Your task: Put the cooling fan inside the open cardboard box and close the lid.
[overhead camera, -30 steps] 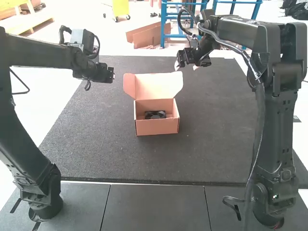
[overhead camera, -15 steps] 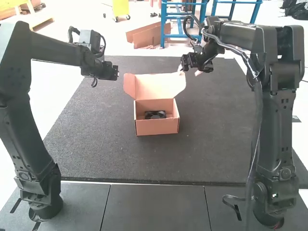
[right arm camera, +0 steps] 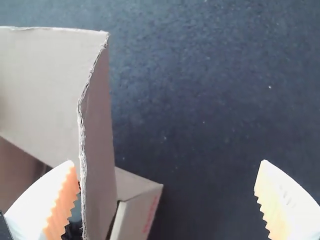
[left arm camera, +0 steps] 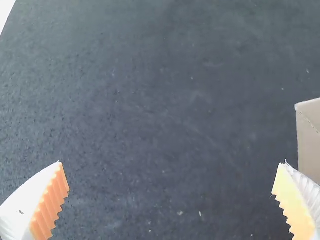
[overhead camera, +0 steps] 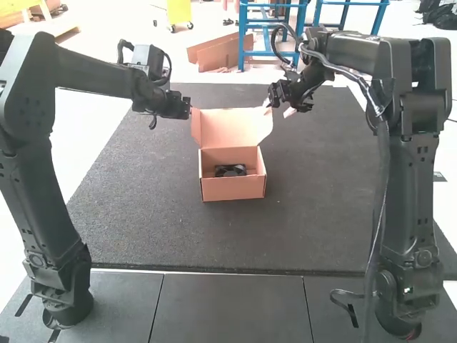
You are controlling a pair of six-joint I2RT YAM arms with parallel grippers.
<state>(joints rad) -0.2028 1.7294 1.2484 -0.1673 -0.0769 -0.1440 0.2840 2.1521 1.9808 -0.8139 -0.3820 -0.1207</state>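
Observation:
A small cardboard box (overhead camera: 233, 175) stands open on the black mat, its lid (overhead camera: 231, 127) upright at the back. The black cooling fan (overhead camera: 230, 171) lies inside the box. My left gripper (overhead camera: 183, 108) is open at the lid's upper left corner, and a box edge (left arm camera: 309, 135) shows beside one orange pad (left arm camera: 291, 207). My right gripper (overhead camera: 280, 101) is open at the lid's upper right corner. The lid's side flap (right arm camera: 95, 135) stands right beside its pad (right arm camera: 61, 202), with the flap's edge between the open fingers.
The black mat (overhead camera: 321, 207) spreads wide around the box, with bare room in front and at both sides. Pale floor lies left of the mat's edge (overhead camera: 86, 179).
My left gripper has moved right, up to the lid's left corner. The right gripper has dropped a little and closed in on the lid's right corner. The lid's left edge has shifted slightly right.

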